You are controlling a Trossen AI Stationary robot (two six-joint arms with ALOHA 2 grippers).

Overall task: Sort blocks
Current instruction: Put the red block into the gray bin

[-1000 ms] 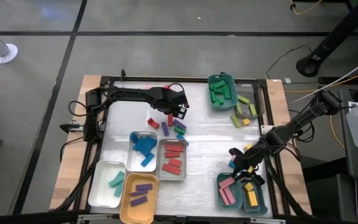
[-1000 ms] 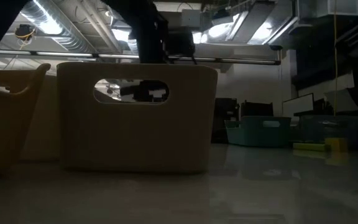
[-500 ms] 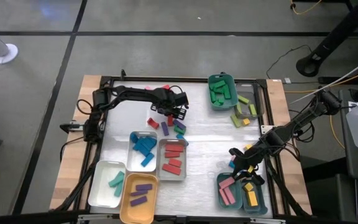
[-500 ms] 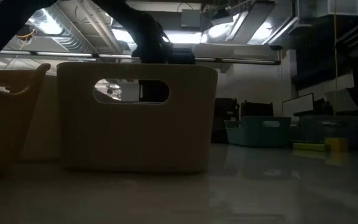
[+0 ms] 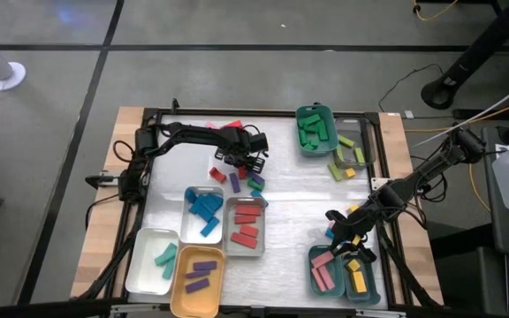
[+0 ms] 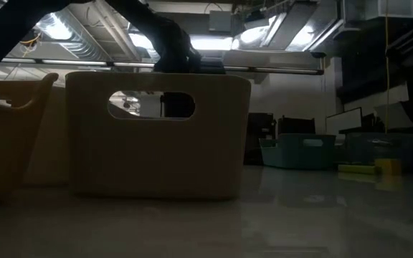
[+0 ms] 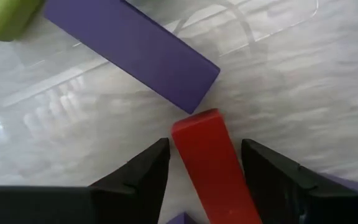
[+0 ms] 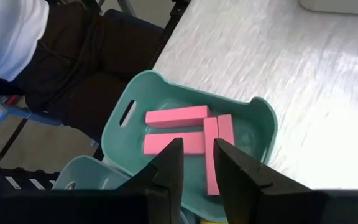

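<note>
While hanging low over the loose blocks near the middle of the desk, stands open at the left claw. Seen close up at the left claw: one dark finger on each side of a red block, with a small gap on both sides. Flat on the desk, that red block, held by nothing. Just past its end, a purple block, lying slantwise and almost touching it. Off by the corner, a bit of a lime block.

Over at the right claw, near the desk's right side: fingers only a little way apart, with nothing between them. Right beside the claw, a teal tray. From the right wrist, past the right claw, the same teal tray with pink blocks lying flat inside.

Already sorted, seen from above: red blocks in a grey tray, blue blocks in a white tray, purple blocks in an orange tray, green blocks in a green tray at the far edge.
</note>
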